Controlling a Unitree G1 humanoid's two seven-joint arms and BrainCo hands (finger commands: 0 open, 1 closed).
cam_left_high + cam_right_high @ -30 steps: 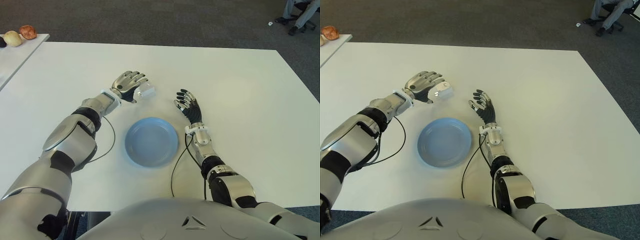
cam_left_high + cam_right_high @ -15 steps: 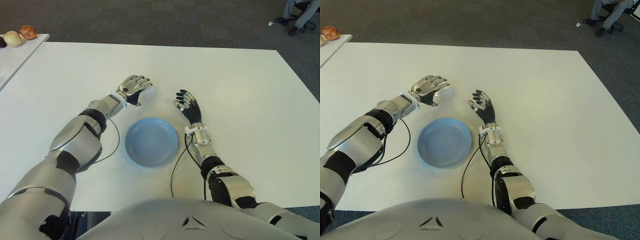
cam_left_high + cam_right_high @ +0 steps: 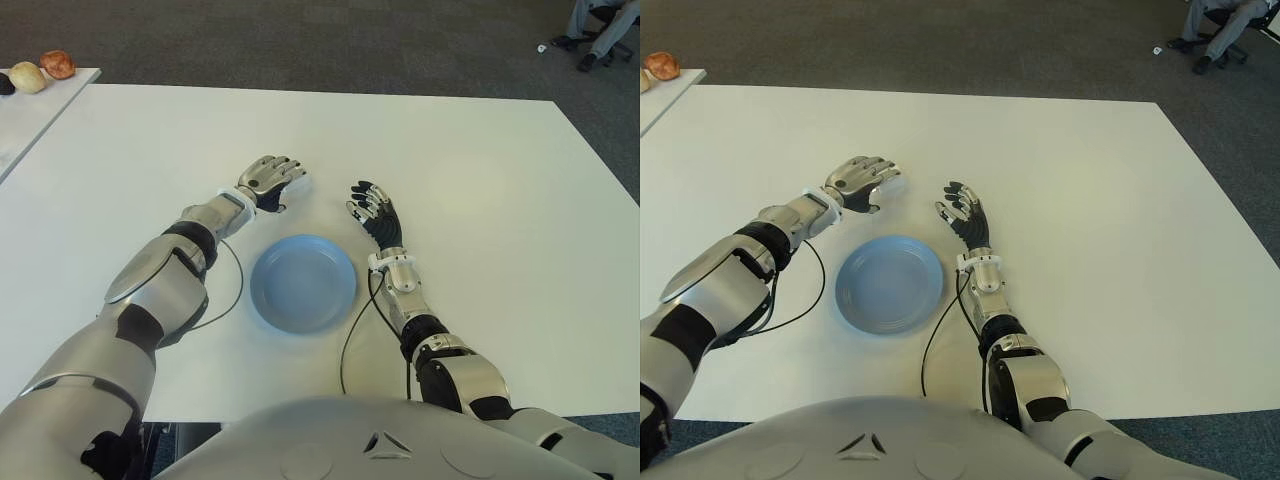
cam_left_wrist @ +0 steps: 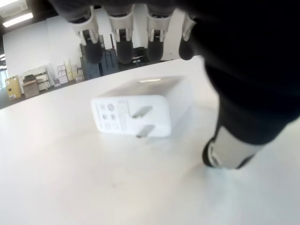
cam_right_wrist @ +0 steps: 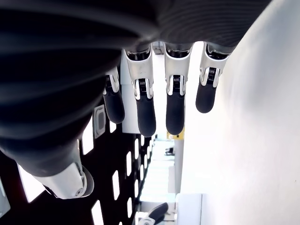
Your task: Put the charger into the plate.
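The white charger lies flat on the white table, its two prongs showing in the left wrist view. My left hand hovers palm-down right over it, fingers spread above and thumb down beside it, not closed on it. In the eye views the hand covers part of the charger. The blue plate sits empty, nearer me and slightly right of that hand. My right hand shows open just right of the plate, fingers extended, holding nothing.
A second table at the far left carries a pale round item and a reddish one. A seated person's legs show at the far right on the dark carpet. Black cables hang from both wrists beside the plate.
My left hand has dropped and turned palm-down over the charger, which was plainly visible beside the fingers a second ago and is now partly covered. The right hand and plate stayed put.
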